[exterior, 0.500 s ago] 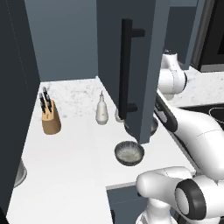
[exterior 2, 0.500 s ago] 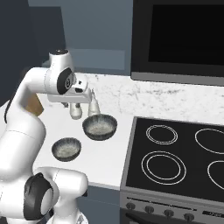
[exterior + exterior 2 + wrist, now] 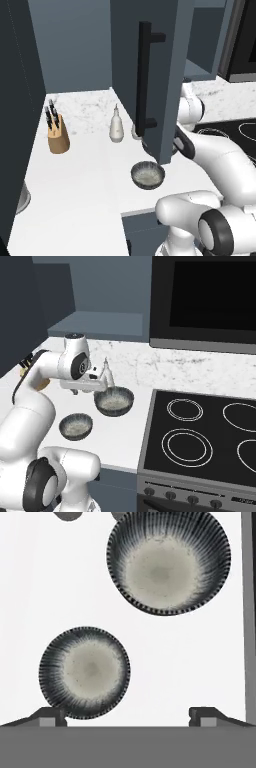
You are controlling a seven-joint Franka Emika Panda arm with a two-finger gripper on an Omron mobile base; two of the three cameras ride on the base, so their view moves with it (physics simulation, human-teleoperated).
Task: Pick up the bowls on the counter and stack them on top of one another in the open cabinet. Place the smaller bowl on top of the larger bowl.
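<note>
Seemingly stiff and glazed-slick, the smaller bowl point(image 3: 148, 175) sits near the worktop's point(image 3: 85, 175) front edge in the left base view. From the right base, the larger bowl point(image 3: 114, 401) lies beside the stove top point(image 3: 200, 431). In the hand view the gripper point(image 3: 127, 716) stands released above both; either rim looks the best hold.

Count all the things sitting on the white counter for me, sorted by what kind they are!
Bowls: 2, the smaller bowl and the larger bowl
White bottles: 2
Knife block: 1
Total: 5
</note>
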